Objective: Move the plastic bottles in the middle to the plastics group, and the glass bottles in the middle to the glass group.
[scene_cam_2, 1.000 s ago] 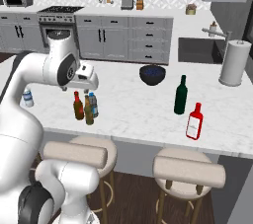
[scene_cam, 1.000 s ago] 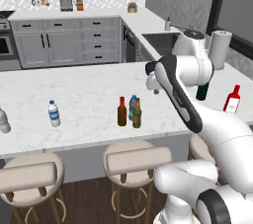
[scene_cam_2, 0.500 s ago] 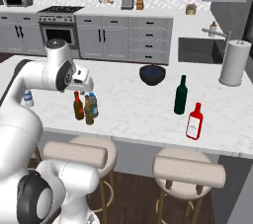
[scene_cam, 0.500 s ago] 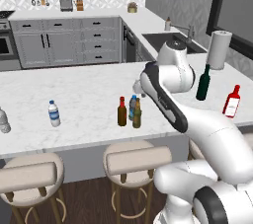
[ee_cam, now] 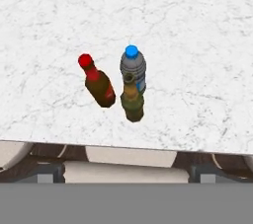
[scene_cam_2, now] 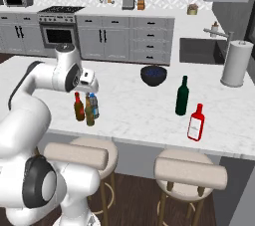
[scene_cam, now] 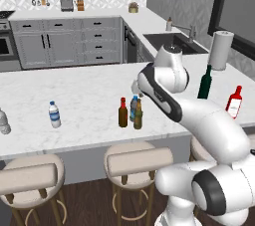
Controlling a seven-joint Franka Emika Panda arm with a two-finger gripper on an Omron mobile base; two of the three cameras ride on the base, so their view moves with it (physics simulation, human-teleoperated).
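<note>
Middle bottles (ee_cam: 123,87) unmoved; arm swung nearer.

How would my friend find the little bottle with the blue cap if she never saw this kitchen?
Start at the long white marble counter with the stools, and look near its front edge for three small bottles huddled together. The blue-capped bottle is the greyish see-through one with a blue label; its neighbours are a brown bottle with a red top and an olive-amber bottle with a brownish top.

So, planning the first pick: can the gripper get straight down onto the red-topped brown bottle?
Probably yes: the red-topped brown bottle stands apart from the other two, its top uncovered below the hand.
</note>
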